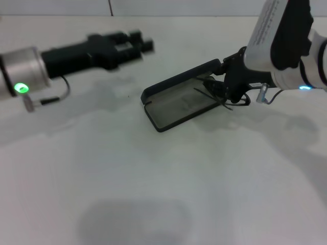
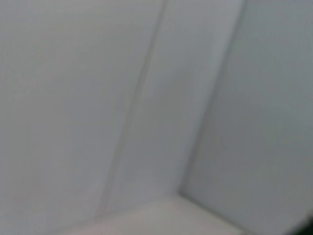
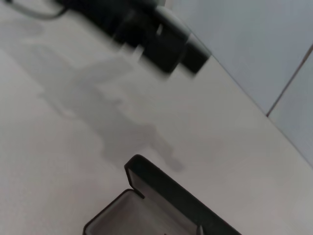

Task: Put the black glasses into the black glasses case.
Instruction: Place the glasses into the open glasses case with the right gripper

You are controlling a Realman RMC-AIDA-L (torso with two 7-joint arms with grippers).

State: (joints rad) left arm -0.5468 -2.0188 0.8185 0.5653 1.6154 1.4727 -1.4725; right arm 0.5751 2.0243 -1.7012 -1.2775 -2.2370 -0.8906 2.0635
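Note:
The black glasses case (image 1: 176, 104) lies open in the middle of the white table, its lid raised at the far side and its grey lining showing. The right wrist view shows one end of the black glasses case (image 3: 146, 196) from above. My right gripper (image 1: 226, 92) hangs at the case's right end, shut on the black glasses (image 1: 210, 95). Their thin temple arms reach down over the case's tray. My left gripper (image 1: 135, 43) hovers above the table, left of and behind the case, and appears blurred. That left gripper (image 3: 166, 46) also shows in the right wrist view.
White table (image 1: 153, 194) spreads out in front of the case. Pale wall panels (image 2: 146, 98) fill the left wrist view. A loose cable (image 1: 56, 94) hangs under the left arm.

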